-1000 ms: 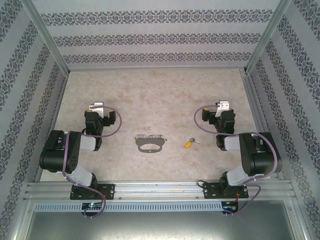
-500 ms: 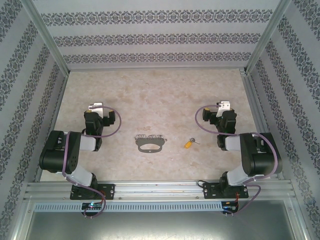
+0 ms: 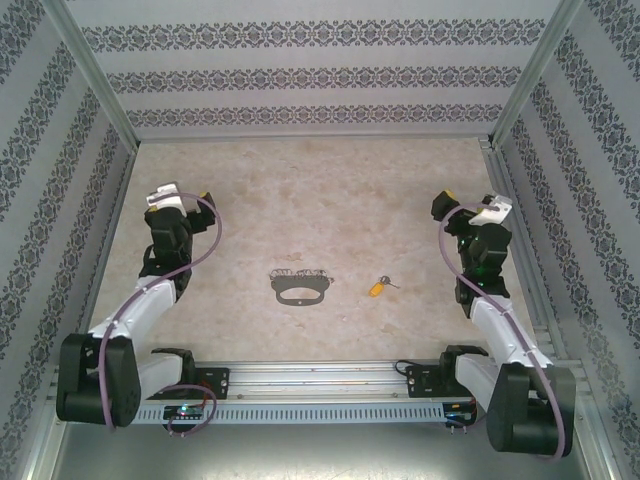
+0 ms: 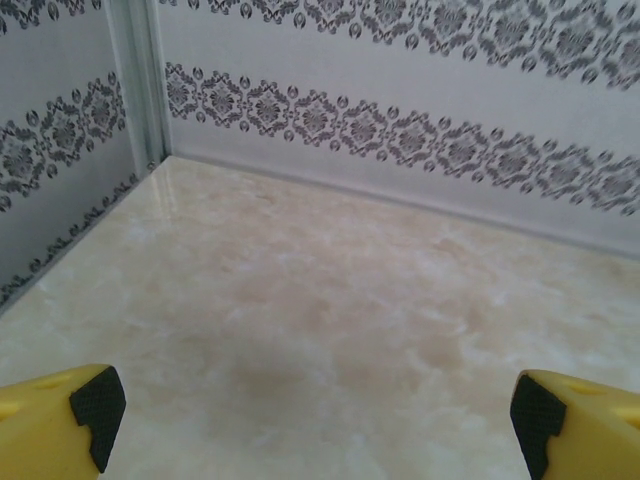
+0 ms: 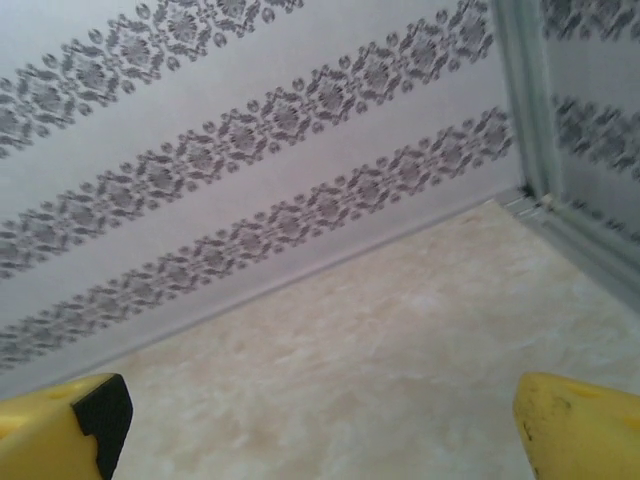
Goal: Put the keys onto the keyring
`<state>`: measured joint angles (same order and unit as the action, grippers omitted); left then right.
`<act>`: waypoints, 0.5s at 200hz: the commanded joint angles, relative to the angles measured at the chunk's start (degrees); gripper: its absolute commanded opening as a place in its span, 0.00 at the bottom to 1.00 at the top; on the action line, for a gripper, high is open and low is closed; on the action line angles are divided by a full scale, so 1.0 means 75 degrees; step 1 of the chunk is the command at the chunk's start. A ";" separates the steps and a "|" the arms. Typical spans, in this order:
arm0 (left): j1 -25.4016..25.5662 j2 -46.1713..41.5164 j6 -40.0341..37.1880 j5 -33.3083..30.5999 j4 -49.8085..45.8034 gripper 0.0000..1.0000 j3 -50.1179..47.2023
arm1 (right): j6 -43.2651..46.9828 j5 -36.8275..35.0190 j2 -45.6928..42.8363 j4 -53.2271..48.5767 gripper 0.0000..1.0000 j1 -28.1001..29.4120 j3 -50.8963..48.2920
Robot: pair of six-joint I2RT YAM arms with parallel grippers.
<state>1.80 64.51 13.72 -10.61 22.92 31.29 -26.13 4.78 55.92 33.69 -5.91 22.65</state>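
The keyring, a dark grey flat oval loop with tiny pale metal bits along its far edge, lies flat at the table's middle front. To its right lies the key, small and silver with a yellow head, apart from the loop. My left gripper hovers far left of the keyring, open; its yellow fingers stand wide over bare table. My right gripper hovers to the right of the key and farther back, also open, its fingers spread with nothing between them.
Patterned walls close in the beige marble table at the back and both sides, with aluminium posts at the corners. The left wrist faces the back left corner, the right wrist the back right corner.
Both arms have unfolded from their tucked pose. The left gripper swung out to the left, the right gripper out to the right. Key and keyring lie unmoved.
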 commanded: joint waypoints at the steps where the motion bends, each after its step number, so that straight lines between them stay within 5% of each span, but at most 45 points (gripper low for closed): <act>1: 0.0263 -0.0276 0.1256 0.0364 -0.1751 1.00 0.0216 | -0.1048 0.2007 0.0002 -0.0664 0.92 0.0042 0.0130; 41: 0.1177 -0.0282 0.1889 0.1260 -0.2582 1.00 0.0532 | -0.1134 0.3225 0.0207 -0.1941 0.76 0.0802 0.0359; 100: 0.3198 0.0165 0.2556 0.1717 -0.2758 1.00 0.0503 | -0.0374 0.1831 0.1272 -0.3168 0.66 0.3837 0.0627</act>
<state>21.52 64.01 28.51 -0.58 4.82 34.61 -31.44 22.31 61.45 14.44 16.25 25.69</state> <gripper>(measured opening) 0.998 0.688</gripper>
